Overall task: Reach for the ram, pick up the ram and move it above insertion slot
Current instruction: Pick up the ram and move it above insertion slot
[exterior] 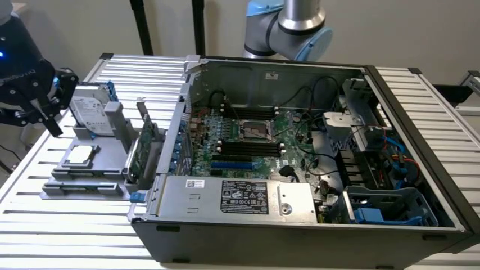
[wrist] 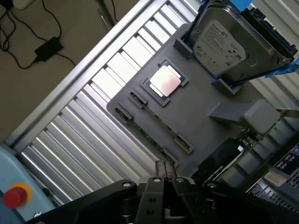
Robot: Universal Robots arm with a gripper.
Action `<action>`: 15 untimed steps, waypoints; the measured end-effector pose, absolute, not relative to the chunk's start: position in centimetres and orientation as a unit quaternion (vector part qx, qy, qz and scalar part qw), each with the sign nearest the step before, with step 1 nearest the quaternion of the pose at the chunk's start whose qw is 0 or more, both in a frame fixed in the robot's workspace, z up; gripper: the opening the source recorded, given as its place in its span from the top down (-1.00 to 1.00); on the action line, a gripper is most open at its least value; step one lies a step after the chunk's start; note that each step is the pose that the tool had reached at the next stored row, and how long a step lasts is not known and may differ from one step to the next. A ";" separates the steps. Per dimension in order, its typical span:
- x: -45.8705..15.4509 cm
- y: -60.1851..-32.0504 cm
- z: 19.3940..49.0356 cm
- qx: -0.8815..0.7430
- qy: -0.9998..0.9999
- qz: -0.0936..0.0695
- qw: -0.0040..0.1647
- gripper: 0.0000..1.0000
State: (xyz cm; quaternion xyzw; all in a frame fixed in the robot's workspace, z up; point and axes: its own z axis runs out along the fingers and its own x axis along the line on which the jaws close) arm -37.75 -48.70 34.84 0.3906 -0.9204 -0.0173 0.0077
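Observation:
In the exterior view my black gripper (exterior: 46,109) hangs above the far end of the grey fixture (exterior: 112,163) that sits to the left of the open computer case. In the wrist view my gripper (wrist: 166,169) looks shut, its fingertips together with nothing between them, just over the fixture's edge. The ram (wrist: 150,137) shows edge-on as a thin greenish strip held between small clips along that edge. It is close to the fingertips but apart from them. The black insertion slots (exterior: 251,147) lie parallel on the motherboard inside the case.
The fixture also holds a silver hard drive (wrist: 224,39) with blue rails, a square processor chip (wrist: 164,80) and an upright green expansion card (exterior: 148,143). The case walls (exterior: 180,124) rise between the fixture and the motherboard. The table (exterior: 67,225) is ribbed metal.

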 end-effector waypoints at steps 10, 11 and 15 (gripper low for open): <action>-37.8 -48.7 34.7 0.472 -0.881 -0.017 0.009 0.79; -37.8 -48.7 34.7 0.480 -0.877 -0.016 0.009 0.79; -37.8 -48.7 34.5 0.512 -0.859 -0.016 0.010 0.79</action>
